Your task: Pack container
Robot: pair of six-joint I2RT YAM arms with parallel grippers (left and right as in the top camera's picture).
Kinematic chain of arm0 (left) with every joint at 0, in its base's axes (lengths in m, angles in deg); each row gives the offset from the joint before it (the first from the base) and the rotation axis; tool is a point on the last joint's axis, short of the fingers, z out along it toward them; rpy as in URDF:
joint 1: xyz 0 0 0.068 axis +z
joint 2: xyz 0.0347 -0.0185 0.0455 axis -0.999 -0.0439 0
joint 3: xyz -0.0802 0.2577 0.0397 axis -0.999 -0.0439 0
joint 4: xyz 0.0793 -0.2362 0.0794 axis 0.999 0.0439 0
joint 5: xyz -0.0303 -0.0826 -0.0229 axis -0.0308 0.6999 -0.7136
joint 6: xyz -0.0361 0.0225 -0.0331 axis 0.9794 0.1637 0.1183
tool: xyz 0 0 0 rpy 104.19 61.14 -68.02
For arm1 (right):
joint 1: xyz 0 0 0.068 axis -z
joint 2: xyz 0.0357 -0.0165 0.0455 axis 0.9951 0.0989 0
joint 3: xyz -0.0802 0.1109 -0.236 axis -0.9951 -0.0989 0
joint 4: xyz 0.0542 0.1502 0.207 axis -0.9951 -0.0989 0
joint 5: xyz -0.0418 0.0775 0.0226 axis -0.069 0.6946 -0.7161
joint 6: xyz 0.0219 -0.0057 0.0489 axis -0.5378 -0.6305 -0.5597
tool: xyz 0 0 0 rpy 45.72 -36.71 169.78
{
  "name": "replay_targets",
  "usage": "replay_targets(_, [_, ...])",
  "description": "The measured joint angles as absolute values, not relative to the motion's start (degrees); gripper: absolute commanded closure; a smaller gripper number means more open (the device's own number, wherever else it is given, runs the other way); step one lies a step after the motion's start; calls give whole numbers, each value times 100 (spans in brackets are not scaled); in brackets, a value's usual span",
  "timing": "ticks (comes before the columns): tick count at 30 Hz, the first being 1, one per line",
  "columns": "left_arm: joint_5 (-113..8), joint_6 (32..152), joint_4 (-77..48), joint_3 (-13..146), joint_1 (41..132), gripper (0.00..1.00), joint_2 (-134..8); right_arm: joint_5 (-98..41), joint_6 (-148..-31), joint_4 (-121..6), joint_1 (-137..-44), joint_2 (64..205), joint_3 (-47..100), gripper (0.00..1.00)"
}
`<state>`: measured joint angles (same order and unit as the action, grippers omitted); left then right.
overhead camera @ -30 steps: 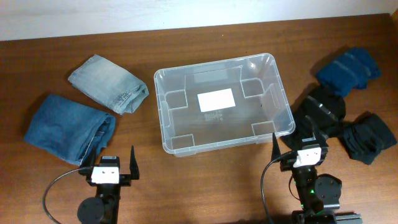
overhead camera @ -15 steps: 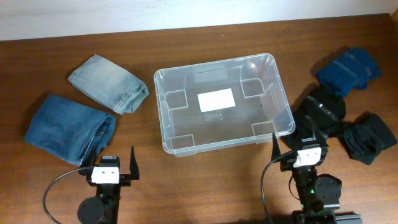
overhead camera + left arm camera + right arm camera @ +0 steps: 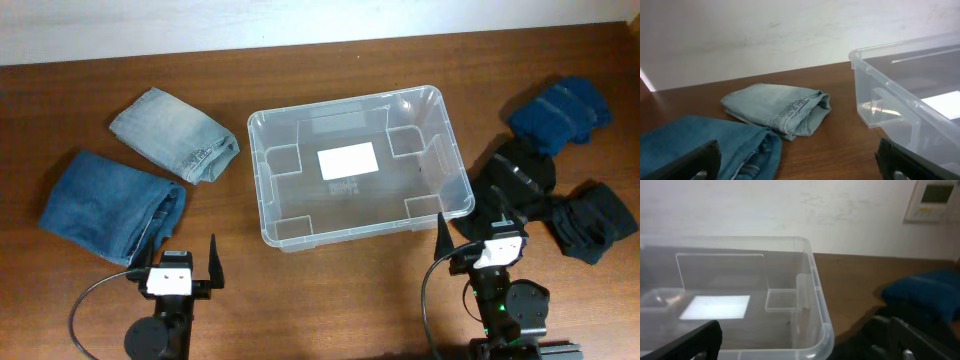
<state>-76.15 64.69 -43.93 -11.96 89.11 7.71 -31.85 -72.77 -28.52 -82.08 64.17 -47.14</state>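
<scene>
The bench [image 3: 90, 90] is seen wide; at its middle the clear container [image 3: 300, 185] is set, white label on its floor. Folded dark-blue jeans [image 3: 110, 205] and paler jeans [image 3: 175, 133] are laid to its left, dark garments [image 3: 595, 222] heaped to its right. The left fingers [image 3: 213, 262] are held wide apart, released, touching nothing; the right fingers [image 3: 441, 238] are likewise parted, one perhaps brushing dark cloth.

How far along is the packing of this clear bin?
Nothing looks done: the bin holds only its white label. Nothing is in hand: the left hand and right hand are open and empty. Left to pack: light jeans and dark jeans on the left, blue clothes and black clothes on the right.
</scene>
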Motion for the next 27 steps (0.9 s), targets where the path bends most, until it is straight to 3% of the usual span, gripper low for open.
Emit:
replay_targets(6, [-7556,7343,-4384,-1183,8911,1,771,-3222,-7723,-3435,-8186,6686,-4402,2])
replay_targets(11, [-7412,7688,-3984,-781,8911,0,677,-3478,-7837,-3907,-7990,7729,-3388,2])
replay_targets(18, [-7364,7791,-3685,607,8911,1,-436,-3472,-7859,-4904,-7251,10456,-1132,2])
replay_targets(27, [-7384,7738,-2387,2795,8911,1,-3137,-2680,-7835,-6591,-6119,13888,2024,2])
